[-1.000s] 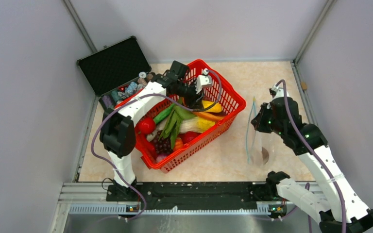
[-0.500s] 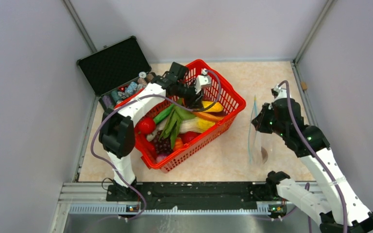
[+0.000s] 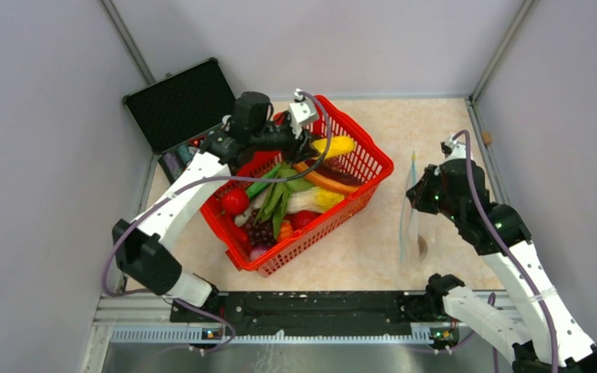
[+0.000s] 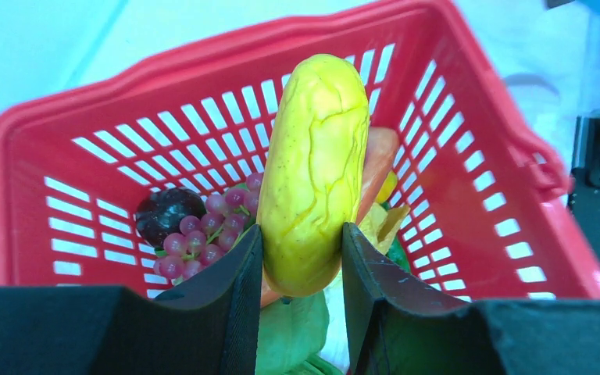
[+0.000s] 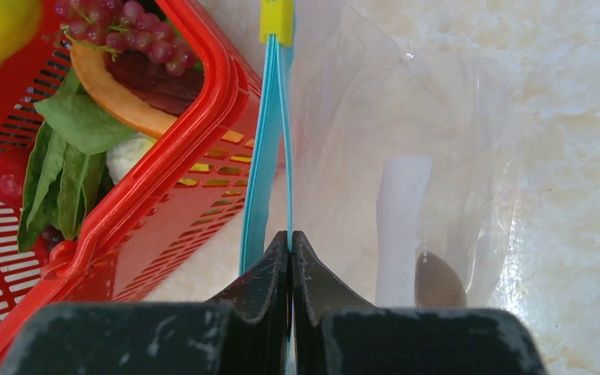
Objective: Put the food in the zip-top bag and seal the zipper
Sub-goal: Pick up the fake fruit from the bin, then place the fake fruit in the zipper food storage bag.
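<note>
Left gripper clamps yellow food above the basket for carrying, while right gripper pinches the zipper shut-jawed, so the zip-top bag stands upright for loading.

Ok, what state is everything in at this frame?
left gripper: shut on the yellow food piece, held above the red basket.
right gripper: shut on the zipper.
zip-top bag: held upright, brown piece inside.
zipper: lips slightly parted, not sealed.
red basket: upright, other food inside.
black case: lid open.
</note>
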Motion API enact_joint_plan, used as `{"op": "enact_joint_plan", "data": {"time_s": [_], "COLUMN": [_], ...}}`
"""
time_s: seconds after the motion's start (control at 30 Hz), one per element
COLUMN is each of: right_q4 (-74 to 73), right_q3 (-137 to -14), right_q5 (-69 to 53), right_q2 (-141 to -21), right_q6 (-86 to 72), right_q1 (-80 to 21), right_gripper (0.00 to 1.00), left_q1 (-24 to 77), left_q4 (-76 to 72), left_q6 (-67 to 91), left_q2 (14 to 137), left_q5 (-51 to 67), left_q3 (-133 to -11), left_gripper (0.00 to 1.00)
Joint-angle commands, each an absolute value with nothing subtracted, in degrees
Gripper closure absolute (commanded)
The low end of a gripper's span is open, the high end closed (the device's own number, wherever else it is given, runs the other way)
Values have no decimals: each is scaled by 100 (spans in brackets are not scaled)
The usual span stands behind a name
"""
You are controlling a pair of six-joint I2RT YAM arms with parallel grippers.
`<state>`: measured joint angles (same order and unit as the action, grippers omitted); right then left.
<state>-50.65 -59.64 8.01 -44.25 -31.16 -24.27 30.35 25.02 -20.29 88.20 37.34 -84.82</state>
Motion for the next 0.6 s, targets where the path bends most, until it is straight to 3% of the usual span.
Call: {"op": "enact_joint_plan", "data": {"time_s": [0.0, 0.27, 0.57], "right_q4": [-4842, -4625, -4524], "right_q3": [-5942, -5920, -5788], "right_q5": [1116, 1688, 2018], "right_q2": [-4342, -4384, -4310], "right_q6": [-3339, -4013, -4482], "right_q1": [-2470, -2478, -2472], "right_gripper": [100, 100, 100], "left_q1": [3085, 4543, 5677], "left_q4": [2256, 2225, 2464], "left_q6": [-1400, -404, 339], "left_q2": [8095, 7305, 7875], "left_q5": [3794, 3547, 2529], "left_q3": [-8247, -7975, -8330], "left_gripper": [100, 100, 100]}}
